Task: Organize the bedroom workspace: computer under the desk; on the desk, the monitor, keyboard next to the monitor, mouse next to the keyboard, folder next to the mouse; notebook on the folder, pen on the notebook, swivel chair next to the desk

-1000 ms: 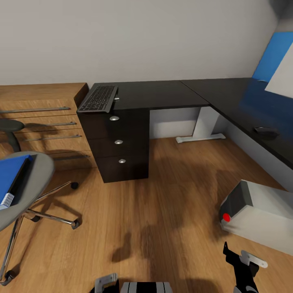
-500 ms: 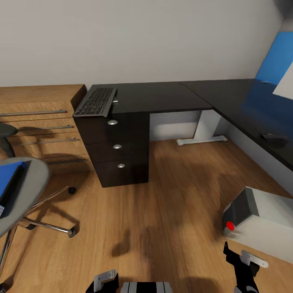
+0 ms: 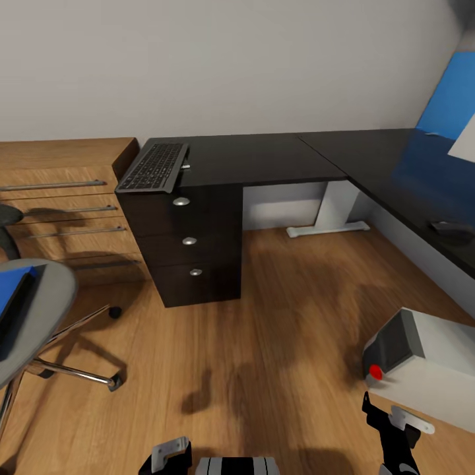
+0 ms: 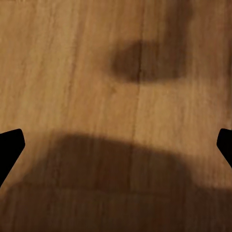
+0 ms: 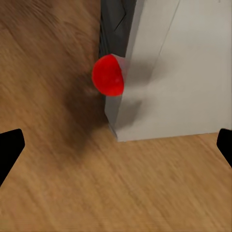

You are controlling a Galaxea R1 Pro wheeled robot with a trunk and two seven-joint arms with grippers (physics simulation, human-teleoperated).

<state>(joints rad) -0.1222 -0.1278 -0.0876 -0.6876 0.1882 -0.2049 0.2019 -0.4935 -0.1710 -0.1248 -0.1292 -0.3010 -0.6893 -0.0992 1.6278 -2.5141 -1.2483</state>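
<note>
No writing or brand was legible anywhere; the keyboard point(image 3: 153, 167) overhung the black surface point(image 3: 264, 155) at upper left. The white computer point(image 3: 422, 366) with its red dot lay at lower right, and both the left end effector point(image 4: 116, 154) and the right end effector point(image 5: 116, 154) stood wide apart, holding nothing.

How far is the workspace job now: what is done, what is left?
Done: keyboard and mouse lie on the desk, far apart. In hand: nothing; left end effector and right end effector hang open over the floor. Left: the folder lies on the swivel chair, and the computer lies on open floor.
</note>
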